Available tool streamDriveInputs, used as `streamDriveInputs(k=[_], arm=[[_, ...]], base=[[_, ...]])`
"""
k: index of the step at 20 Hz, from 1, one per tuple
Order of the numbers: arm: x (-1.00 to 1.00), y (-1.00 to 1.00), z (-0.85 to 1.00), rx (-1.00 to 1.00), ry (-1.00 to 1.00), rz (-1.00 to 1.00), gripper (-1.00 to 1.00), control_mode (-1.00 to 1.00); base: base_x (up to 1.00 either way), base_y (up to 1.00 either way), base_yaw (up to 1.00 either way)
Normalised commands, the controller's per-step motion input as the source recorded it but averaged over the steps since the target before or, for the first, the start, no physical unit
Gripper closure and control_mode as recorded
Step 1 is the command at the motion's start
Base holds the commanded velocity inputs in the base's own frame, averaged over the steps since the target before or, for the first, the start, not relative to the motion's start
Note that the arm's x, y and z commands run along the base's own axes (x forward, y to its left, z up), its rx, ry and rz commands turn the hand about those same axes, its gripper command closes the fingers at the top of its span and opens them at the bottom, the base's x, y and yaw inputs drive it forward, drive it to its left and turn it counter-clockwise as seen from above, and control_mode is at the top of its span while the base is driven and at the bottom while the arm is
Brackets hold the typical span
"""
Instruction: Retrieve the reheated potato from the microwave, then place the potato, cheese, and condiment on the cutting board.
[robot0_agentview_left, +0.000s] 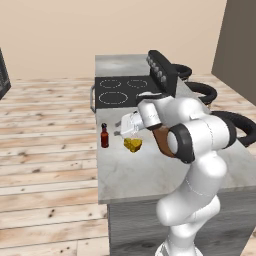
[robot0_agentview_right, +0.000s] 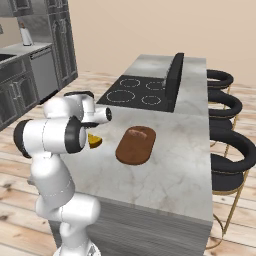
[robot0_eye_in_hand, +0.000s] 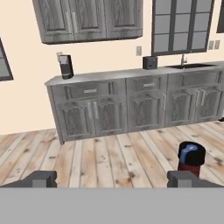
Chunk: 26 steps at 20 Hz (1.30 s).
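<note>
No readable text or labels anywhere.

1. cheese (robot0_agentview_left: 133, 144): small yellow wedge, centre of the left base frame, on the grey counter.
2. condiment (robot0_agentview_left: 104, 135): dark red bottle, black cap, upright, just left of the cheese.
3. cutting board (robot0_agentview_right: 135, 144): reddish-brown rounded board, flat, centre of the right base frame.

Bright yellow cheese (robot0_agentview_left: 133, 144) on my pale grey marbled counter (robot0_agentview_left: 130, 175), veined faintly. Left of it, the condiment (robot0_agentview_left: 104, 136): dark red body, black cap with a bluish glint from above. The cutting board (robot0_agentview_right: 135, 144) is reddish-brown, grained wood. Far along the counter, a black stovetop (robot0_agentview_left: 122, 91) with 4 thin white rings. My fingertips (robot0_eye_in_hand: 40, 178) read dark grey. Floor planks (robot0_agentview_left: 47, 150) are pale beige with brown knots. Far cabinets (robot0_eye_in_hand: 131, 107) are streaky grey, the wall (robot0_eye_in_hand: 26, 96) peach. Black stools (robot0_agentview_right: 227, 155) on gold legs at right.
</note>
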Motion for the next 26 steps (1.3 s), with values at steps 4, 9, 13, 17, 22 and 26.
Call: streamDriveInputs(k=[4, 9, 13, 17, 22, 26], arm=[[0.15, 0.02, -0.08, 0.00, 0.00, 0.00, -1.00, -1.00], [0.12, 0.03, -0.06, 0.00, 0.00, 0.00, -1.00, -1.00], [0.13, 0.02, -0.04, 0.00, 0.00, 0.00, -1.00, -1.00], [0.13, 0.05, -0.03, 0.00, 0.00, 0.00, -1.00, -1.00], [0.07, 0.09, -0.04, 0.00, 0.00, 0.00, -1.00, -1.00], [0.04, 0.14, -0.06, 0.00, 0.00, 0.00, -1.00, -1.00]], base=[[0.00, 0.00, 0.00], [0.00, 0.00, 0.00], [0.00, 0.00, 0.00], [0.00, 0.00, 0.00], [0.00, 0.00, 0.00], [0.00, 0.00, 0.00]])
